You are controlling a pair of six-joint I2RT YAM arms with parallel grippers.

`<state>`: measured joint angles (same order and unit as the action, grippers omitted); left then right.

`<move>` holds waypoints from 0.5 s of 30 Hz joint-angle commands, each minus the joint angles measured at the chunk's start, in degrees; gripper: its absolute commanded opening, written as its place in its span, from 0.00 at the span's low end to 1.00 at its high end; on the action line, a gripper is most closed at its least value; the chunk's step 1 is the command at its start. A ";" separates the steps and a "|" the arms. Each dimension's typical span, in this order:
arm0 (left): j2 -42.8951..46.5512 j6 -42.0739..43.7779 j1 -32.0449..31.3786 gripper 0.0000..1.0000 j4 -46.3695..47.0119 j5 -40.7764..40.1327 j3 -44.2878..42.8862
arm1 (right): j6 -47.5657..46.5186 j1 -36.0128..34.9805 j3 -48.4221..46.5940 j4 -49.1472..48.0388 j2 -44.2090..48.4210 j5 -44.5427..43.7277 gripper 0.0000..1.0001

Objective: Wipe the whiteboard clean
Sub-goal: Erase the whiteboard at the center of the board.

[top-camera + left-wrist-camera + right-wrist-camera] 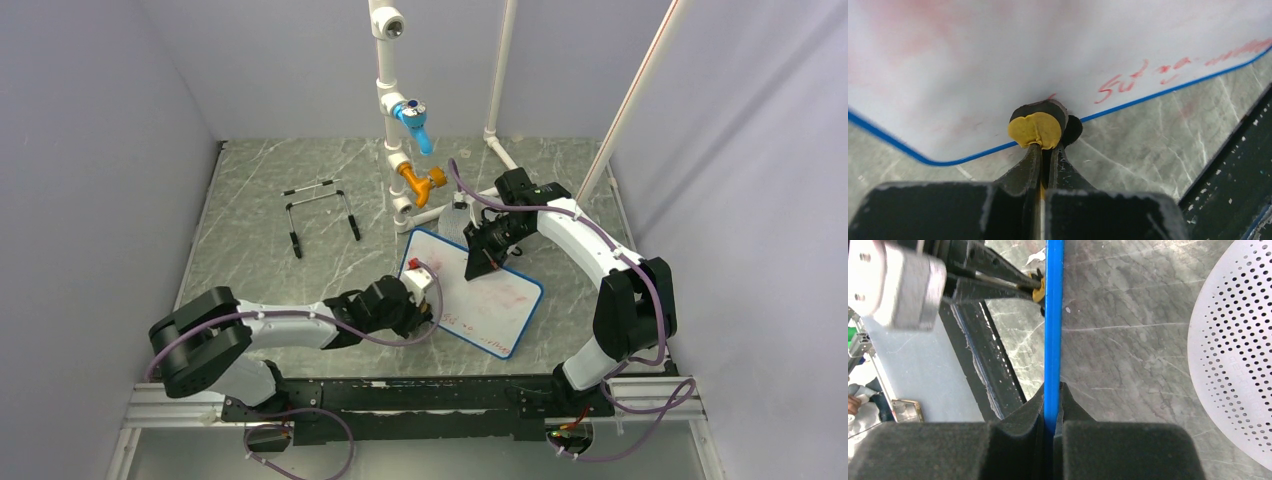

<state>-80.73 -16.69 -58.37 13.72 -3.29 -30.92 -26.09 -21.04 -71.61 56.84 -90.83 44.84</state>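
Underneath, the marble-patterned table (250, 270) is carrying everything. The whiteboard (495, 300) is sitting edge-on between the fingers of the right gripper (1052, 392), which are clamping its blue frame. The perforated disc (1243, 350) is lying off to that gripper's right. The left gripper (1045, 150) is squeezing shut on a yellow-and-black pad (1037, 129), pressing it against the board just ahead of its tips, beside red writing.

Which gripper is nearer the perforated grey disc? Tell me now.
Right. The right gripper clamps the whiteboard's far edge, beside the disc; the left gripper is at the board's near edge, farther off.
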 commanded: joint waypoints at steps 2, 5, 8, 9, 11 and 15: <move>-3.78 5.24 -4.42 0.00 6.78 0.71 -4.93 | -6.70 -1.64 0.14 -1.02 0.47 4.47 0.00; -4.06 3.95 -4.56 0.00 5.64 -3.20 -5.50 | -6.70 -1.64 0.10 -0.90 0.50 4.47 0.00; -2.94 1.36 -3.41 0.00 2.43 -11.03 -5.26 | -6.78 -1.59 0.01 -0.95 0.56 4.47 0.00; -2.15 0.07 -2.45 0.00 1.48 -12.69 -4.65 | -6.78 -1.63 0.00 -0.93 0.61 4.53 0.00; -0.05 -2.68 0.51 0.00 0.31 -15.32 -3.01 | -6.78 -1.68 0.06 -0.85 0.65 4.53 0.00; 2.65 -5.04 3.59 0.00 -1.98 -17.24 -0.99 | -6.78 -1.60 -0.02 -0.84 0.65 4.55 0.00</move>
<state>-80.97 -18.76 -59.75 10.92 -8.64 -32.67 -26.26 -21.02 -71.68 56.88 -90.83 44.80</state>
